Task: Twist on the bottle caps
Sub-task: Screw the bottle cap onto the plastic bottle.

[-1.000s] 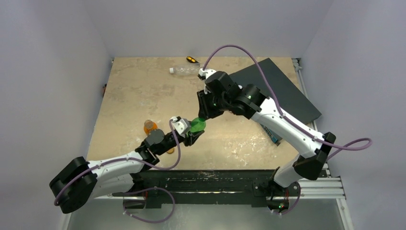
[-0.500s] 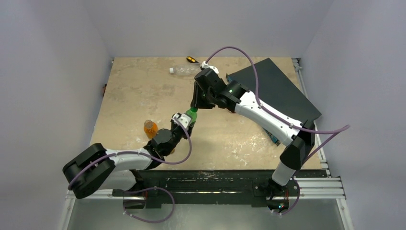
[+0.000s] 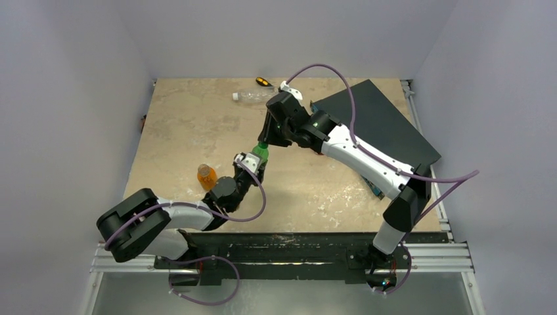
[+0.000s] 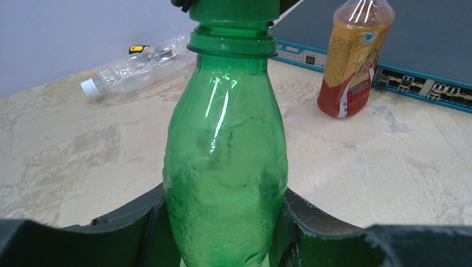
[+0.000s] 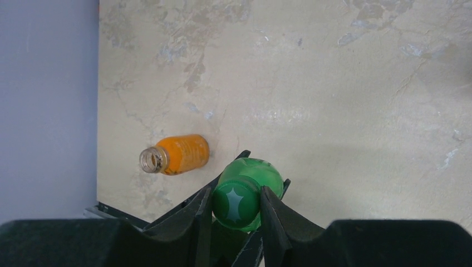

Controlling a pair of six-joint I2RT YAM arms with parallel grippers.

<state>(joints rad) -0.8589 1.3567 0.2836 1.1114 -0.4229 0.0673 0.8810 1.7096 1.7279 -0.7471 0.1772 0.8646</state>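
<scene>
Bottle [image 4: 225,167] green, long axis vertical, neck up, cap [image 5: 236,201] atop.

Green bottle [image 4: 225,167]: translucent glossy plastic, smooth with bright highlights at the shoulder and finely pebbled lower down; its green cap [image 5: 235,201] is opaque plastic, satin on top with a moulded star mark. Amber-orange bottle [image 5: 181,154], toward the table's left edge: glossy plastic wrapped in a shiny printed film label; clear bottle [image 4: 136,67], at the far edge: thin, ribbed transparent plastic with an opaque white cap [image 4: 89,87]. Table top [image 3: 190,131]: matt, mottled beige, stone-like, with whitish scuffed patches; dark slab [image 3: 387,125] at the far right corner: flat matt charcoal finish.
</scene>
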